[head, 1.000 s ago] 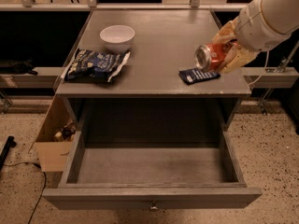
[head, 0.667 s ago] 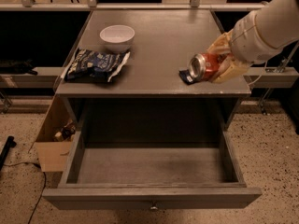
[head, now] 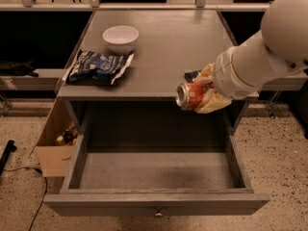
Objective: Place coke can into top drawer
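My gripper (head: 202,93) pinches the small red-orange soda can with silver ends (head: 189,96) across its 2 sides. The can lies tipped sideways at the grey tabletop's (head: 159,47) front edge, above the open wide grey wooden top drawer (head: 154,204). I judge it light, thin-walled and slick, so a gentle mid-body grip suits it.

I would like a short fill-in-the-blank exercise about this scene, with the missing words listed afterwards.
1. The gripper holds the small red-orange coke can lying on its ___.
2. The wide grey wooden top drawer stands open and is ___.
3. On the grey tabletop, the round ___ bowl stands behind the crumpled dark blue snack bag.
Missing words: side; empty; white.
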Available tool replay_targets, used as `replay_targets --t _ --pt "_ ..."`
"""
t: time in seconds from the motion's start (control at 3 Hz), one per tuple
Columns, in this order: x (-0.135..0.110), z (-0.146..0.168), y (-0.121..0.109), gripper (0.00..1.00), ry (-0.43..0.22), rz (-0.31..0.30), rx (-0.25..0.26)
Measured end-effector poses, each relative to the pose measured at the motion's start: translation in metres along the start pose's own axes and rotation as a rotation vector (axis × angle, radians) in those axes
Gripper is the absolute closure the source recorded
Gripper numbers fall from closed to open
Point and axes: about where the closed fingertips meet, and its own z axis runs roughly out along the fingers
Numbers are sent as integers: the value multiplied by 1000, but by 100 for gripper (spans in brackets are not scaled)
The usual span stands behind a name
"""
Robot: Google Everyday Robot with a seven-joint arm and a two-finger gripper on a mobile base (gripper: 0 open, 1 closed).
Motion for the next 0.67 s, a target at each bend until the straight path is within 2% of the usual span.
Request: replay_targets --t 0.33,0.67 --pt "4 1 2 100 18 1 -1" --pt "11 11 18 100 19 16 -32"
